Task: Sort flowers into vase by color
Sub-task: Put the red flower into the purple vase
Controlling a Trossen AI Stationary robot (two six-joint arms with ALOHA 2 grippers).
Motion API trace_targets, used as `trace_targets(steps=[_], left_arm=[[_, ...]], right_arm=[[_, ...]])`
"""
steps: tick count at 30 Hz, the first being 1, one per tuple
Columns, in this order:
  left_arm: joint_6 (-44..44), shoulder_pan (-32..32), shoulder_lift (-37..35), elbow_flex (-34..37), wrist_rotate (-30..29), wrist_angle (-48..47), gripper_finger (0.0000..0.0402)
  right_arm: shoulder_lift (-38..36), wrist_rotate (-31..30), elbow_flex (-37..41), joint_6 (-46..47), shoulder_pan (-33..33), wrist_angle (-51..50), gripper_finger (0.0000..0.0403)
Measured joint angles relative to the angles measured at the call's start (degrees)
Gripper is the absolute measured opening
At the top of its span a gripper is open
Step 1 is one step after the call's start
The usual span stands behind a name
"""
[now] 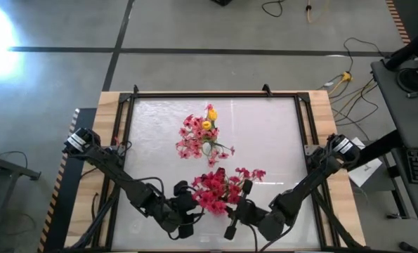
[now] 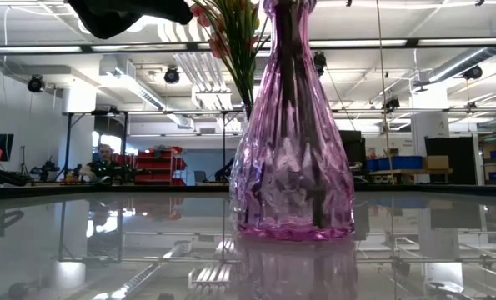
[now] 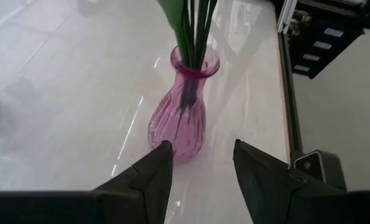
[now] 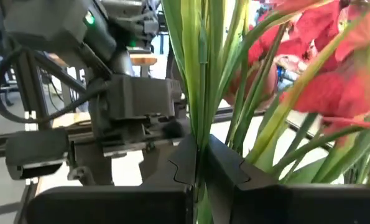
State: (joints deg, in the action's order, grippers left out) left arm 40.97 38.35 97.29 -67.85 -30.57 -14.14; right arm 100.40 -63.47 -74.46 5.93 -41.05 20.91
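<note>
Most stems (image 3: 193,28) cropped, vase (image 3: 177,118) half-hidden

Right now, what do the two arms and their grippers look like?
Both arms are dark, jointed links with black cables alongside and white-labelled bases. The left gripper has two dark, wedge-shaped fingers. The right gripper has matching black angular fingers. A green indicator light glows on the left arm.
</note>
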Motion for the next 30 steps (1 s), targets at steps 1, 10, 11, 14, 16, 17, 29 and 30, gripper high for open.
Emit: trace_targets(steps=[1,10,11,14,16,17,29,30], left_arm=[[0.00,0.00,-0.10,0.02,0.00,-0.50,0.0157],[-0.01,0.00,-3.38,0.02,-1.57,-4.91,0.0157],[-0.02,0.00,-3.82,0.02,-1.87,-5.72,0.0157],[-0.05,0.00,-5.50,0.02,-2.50,-7.95,0.0157],[-0.04,0.00,-6.51,0.02,-3.16,-9.35,0.0157],[-0.01,0.00,-6.94,0.02,-3.51,-10.19,0.0157],[0.00,0.13,-10.13,0.13,-4.96,-15.91,0.0157],[0.00,0.17,-10.45,0.13,-4.98,-16.12,0.0157]], right_arm=[[0.00,0.00,0.00,1.27,0.08,-1.13,0.0013],[0.00,0.49,0.00,9.35,0.23,-10.77,0.0013],[0.00,0.69,0.00,9.86,0.23,-11.04,0.0013],[0.00,2.11,0.00,10.10,0.23,-11.47,0.0013],[0.00,2.46,0.00,10.24,0.21,-11.95,0.0013],[0.00,2.53,0.00,10.47,0.22,-12.18,0.0013],[-0.06,8.38,1.37,10.54,0.21,-15.75,0.0022],[-0.06,8.53,1.41,10.53,0.22,-16.27,0.0031]])
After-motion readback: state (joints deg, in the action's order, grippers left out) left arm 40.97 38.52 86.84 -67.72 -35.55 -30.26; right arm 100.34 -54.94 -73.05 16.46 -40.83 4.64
